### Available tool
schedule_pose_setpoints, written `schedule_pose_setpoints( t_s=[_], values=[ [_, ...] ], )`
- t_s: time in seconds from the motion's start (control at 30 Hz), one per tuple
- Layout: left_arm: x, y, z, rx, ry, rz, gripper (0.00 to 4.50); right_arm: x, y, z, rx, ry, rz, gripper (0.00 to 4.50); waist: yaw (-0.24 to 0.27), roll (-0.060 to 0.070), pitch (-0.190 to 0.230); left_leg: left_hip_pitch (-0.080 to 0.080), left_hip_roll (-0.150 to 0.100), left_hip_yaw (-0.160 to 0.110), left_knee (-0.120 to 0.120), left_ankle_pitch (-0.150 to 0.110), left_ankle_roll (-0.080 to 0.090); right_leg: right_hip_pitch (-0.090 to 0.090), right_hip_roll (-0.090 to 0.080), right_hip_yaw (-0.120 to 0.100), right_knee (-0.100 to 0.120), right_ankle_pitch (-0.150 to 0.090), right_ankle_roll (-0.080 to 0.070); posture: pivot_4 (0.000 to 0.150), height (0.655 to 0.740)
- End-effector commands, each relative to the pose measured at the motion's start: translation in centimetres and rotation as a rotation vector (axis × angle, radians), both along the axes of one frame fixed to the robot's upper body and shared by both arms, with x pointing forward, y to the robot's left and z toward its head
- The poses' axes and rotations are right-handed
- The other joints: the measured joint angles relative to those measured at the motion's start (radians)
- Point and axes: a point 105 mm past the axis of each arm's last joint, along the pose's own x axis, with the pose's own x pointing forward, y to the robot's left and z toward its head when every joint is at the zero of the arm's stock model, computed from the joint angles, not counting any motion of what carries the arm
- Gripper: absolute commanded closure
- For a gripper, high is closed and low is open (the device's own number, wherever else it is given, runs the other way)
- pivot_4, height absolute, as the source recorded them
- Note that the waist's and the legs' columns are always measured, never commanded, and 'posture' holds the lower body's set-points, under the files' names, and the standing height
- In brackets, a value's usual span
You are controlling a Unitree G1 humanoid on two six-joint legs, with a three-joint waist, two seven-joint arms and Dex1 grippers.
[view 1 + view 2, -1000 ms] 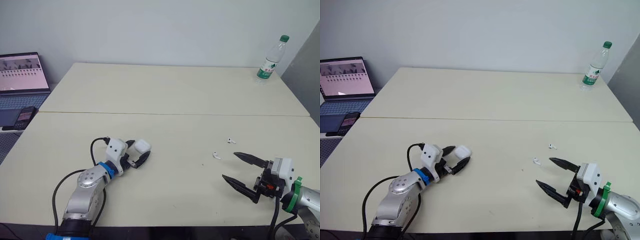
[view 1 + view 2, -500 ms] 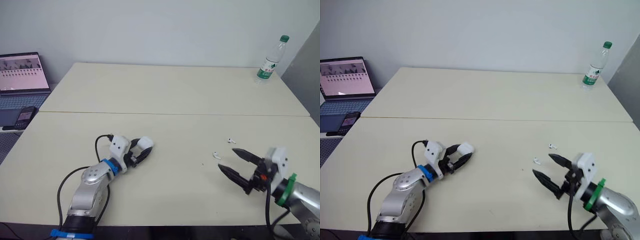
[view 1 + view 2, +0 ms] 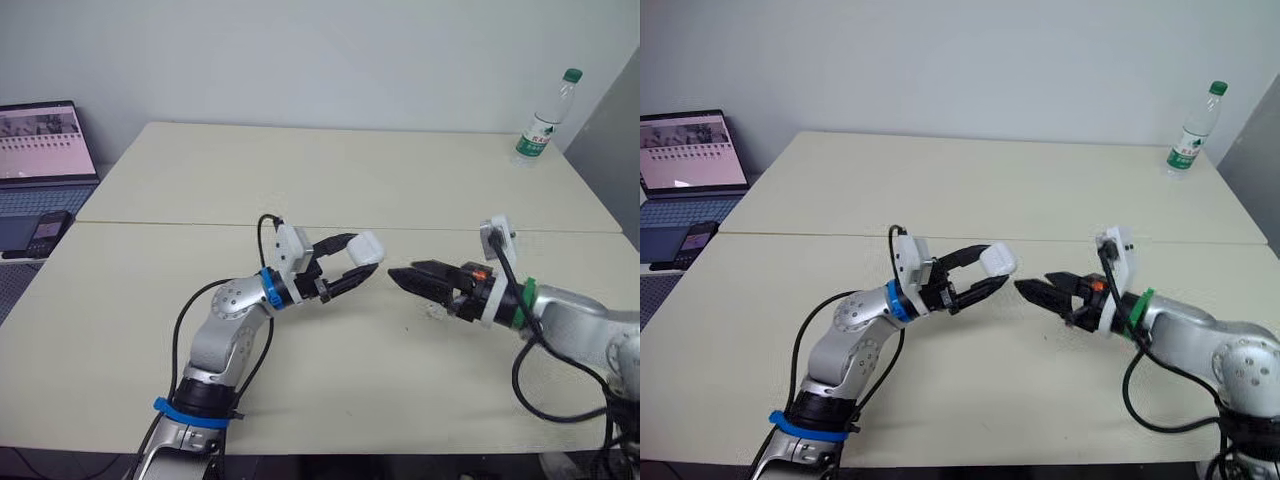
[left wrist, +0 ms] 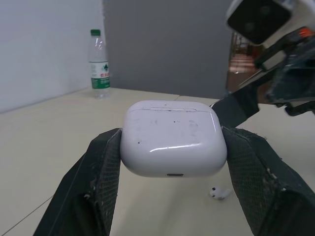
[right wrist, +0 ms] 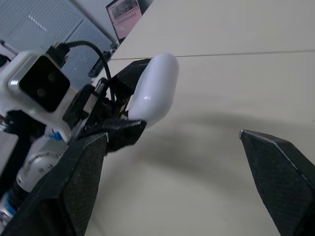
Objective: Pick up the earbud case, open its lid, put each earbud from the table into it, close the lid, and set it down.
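The white earbud case (image 4: 173, 137) hangs in the air above the table's middle, lid closed, with my left gripper (image 3: 366, 256) shut on its two sides. My right gripper (image 3: 393, 273) points at the case from the right, a short gap away, and is open; in the right wrist view its fingers (image 5: 74, 182) stand wide apart with the case (image 5: 153, 88) ahead of them. One white earbud (image 4: 219, 192) lies on the table (image 3: 330, 180) below the case. My right gripper covers the spot where the earbuds lie in the head views.
A water bottle (image 3: 541, 118) stands at the table's far right corner. A laptop (image 3: 40, 145) and a phone (image 3: 46, 232) sit on a side surface to the left. A seam (image 3: 180, 225) crosses the table.
My left gripper has lifted the case off the table and carried it right, toward the middle. My right gripper has swung left and up over the earbuds, toward the case.
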Motion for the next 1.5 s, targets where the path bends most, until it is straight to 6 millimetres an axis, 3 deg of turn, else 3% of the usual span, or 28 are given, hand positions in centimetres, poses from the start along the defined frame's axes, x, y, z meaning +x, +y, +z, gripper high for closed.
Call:
schedule_pose_setpoints(
  t_s=[0.03,0.23,0.33,0.6,0.63,0.8,0.97,1.13,1.3,1.5],
  values=[
    [-0.3,-0.7,1.2,-0.023,-0.062,-0.035,1.71,0.1,1.1,1.5,0.104,0.052,0.015,0.01,0.0,0.0,0.0,0.0,0.0,0.0,0.0,0.0,0.0,0.0,0.0,0.0,0.0,0.0,0.0,0.15,0.7362],
    [-0.2,-0.8,1.3,-0.025,-0.073,-0.033,1.71,0.5,2.6,2.1,0.151,0.074,0.016,0.01,0.0,0.0,0.0,-0.001,0.001,-0.001,0.0,0.0,0.0,-0.001,0.0,-0.001,0.0,0.0,0.001,0.15,0.7362],
    [-0.2,-0.8,1.1,-0.024,-0.072,-0.029,1.71,0.4,2.8,1.9,0.152,0.081,0.015,0.58,0.0,0.0,0.0,-0.001,0.0,-0.001,0.0,0.0,0.0,-0.001,0.0,0.0,0.0,0.0,0.001,0.15,0.7362],
    [0.1,-0.8,1.0,-0.021,-0.074,-0.024,1.71,0.2,2.9,1.7,0.153,0.087,0.011,3.56,0.0,0.0,0.0,-0.001,0.001,-0.001,0.0,0.0,0.0,-0.001,0.0,-0.001,0.0,0.0,0.001,0.15,0.7362],
    [0.2,-0.8,1.0,-0.02,-0.074,-0.025,1.71,0.1,2.9,1.7,0.155,0.088,0.01,3.73,0.0,0.0,0.0,-0.001,0.001,-0.001,0.0,0.0,0.0,-0.001,0.0,-0.001,0.0,0.0,0.001,0.15,0.7362],
    [0.1,-0.9,0.8,-0.021,-0.039,-0.049,1.71,0.1,2.9,1.6,0.163,0.09,0.003,3.72,0.0,0.0,0.0,-0.001,0.001,-0.001,0.0,0.0,0.0,-0.001,0.0,-0.001,-0.001,-0.001,0.001,0.15,0.7362],
    [-0.2,-0.9,0.7,-0.007,-0.018,-0.08,0.08,0.3,2.3,1.6,0.153,0.087,-0.011,3.72,0.0,0.0,0.0,-0.001,0.001,-0.001,0.0,0.0,0.0,-0.001,0.0,-0.001,-0.001,-0.001,0.001,0.15,0.7362],
    [-0.8,0.2,0.7,0.005,0.042,-0.142,0.02,0.6,0.6,2.2,0.117,0.054,-0.013,3.72,0.0,0.0,0.0,-0.002,0.001,-0.001,-0.001,0.0,0.0,-0.002,0.0,-0.001,-0.001,-0.001,0.001,0.15,0.7362],
    [-1.7,1.7,0.7,0.023,0.226,-0.277,0.02,-0.4,-1.0,1.6,-0.059,-0.077,0.125,3.72,0.0,0.001,0.0,-0.002,0.001,-0.001,-0.001,0.0,0.0,-0.002,0.0,-0.001,-0.001,-0.002,0.004,0.15,0.7362],
    [-1.7,1.6,1.6,-0.028,0.374,-0.351,0.02,-2.0,-0.5,0.5,-0.243,-0.187,0.339,3.72,0.0,0.0,0.001,-0.002,0.001,-0.001,-0.001,0.0,0.0,-0.003,0.0,-0.002,-0.002,-0.003,0.004,0.15,0.7362]
  ],
)
